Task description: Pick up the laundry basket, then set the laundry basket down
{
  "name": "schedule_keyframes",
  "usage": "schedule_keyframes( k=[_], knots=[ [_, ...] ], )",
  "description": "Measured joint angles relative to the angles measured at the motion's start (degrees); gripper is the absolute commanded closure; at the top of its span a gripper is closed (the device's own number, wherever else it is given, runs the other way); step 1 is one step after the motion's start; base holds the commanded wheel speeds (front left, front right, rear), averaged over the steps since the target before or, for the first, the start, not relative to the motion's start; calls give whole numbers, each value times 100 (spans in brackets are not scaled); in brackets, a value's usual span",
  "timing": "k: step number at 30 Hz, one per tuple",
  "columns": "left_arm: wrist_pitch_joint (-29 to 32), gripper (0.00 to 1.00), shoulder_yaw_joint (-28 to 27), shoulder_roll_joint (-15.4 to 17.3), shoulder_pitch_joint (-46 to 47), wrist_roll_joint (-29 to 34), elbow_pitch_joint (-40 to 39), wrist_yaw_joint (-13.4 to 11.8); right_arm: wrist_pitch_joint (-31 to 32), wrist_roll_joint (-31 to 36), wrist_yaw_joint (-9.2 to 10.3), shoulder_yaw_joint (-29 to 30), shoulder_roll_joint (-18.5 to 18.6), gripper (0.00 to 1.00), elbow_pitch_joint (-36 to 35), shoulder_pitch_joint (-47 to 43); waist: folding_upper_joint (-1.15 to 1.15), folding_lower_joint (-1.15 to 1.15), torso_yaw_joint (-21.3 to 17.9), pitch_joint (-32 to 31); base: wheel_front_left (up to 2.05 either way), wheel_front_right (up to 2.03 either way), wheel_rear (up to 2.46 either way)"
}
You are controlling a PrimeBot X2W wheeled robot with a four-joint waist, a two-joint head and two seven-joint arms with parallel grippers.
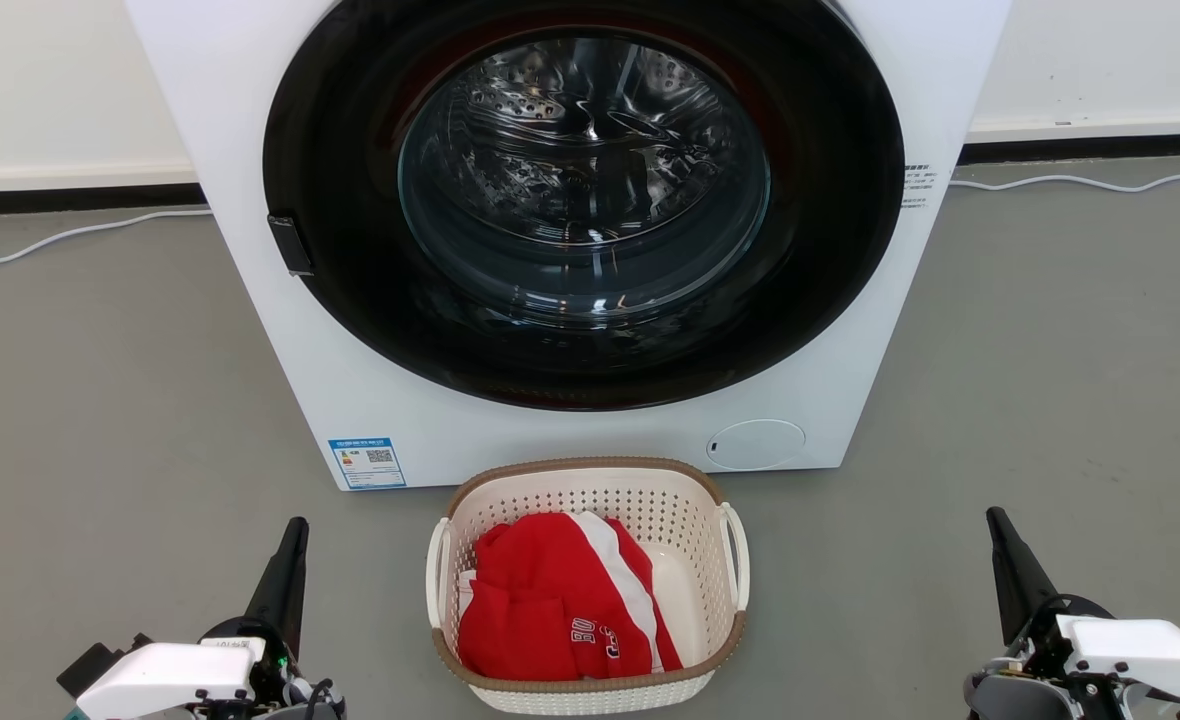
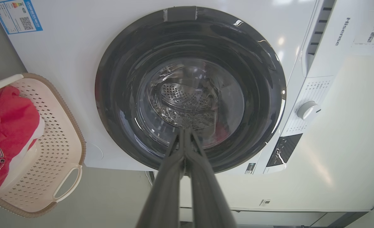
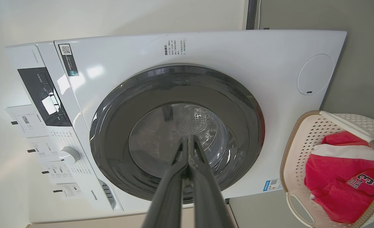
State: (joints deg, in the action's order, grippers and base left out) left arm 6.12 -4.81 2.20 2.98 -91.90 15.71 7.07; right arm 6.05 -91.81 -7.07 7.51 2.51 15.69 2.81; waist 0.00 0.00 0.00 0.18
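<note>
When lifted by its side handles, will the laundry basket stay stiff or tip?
Probably stiff: the laundry basket looks like moulded perforated plastic. Likely light, holding a red garment. It might tilt slightly, since the garment lies off-centre.

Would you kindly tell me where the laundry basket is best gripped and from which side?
Probably its two white loop handles: the left handle with the left gripper coming from the left, the right handle with the right gripper from the right. The laundry basket sits upright between the grippers, and its loops stand out from the side walls.

Cream perforated laundry basket [image 1: 670, 510], brown rim; red-white garment [image 1: 550, 600]
</note>
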Motion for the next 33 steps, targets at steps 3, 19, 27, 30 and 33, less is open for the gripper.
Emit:
schedule_keyframes(
  k=[3,19,27,30,33],
  knots=[
    [0,100,0,0,0,0,0,0,0,0,0,0,0,100,0,0,0,0,0,0,0,0,0],
    [0,100,0,0,0,0,0,0,0,0,0,0,0,100,0,0,0,0,0,0,0,0,0],
    [0,100,0,0,0,0,0,0,0,0,0,0,0,100,0,0,0,0,0,0,0,0,0],
    [0,100,0,0,0,0,0,0,0,0,0,0,0,100,0,0,0,0,0,0,0,0,0],
    [0,100,0,0,0,0,0,0,0,0,0,0,0,100,0,0,0,0,0,0,0,0,0]
  ],
)
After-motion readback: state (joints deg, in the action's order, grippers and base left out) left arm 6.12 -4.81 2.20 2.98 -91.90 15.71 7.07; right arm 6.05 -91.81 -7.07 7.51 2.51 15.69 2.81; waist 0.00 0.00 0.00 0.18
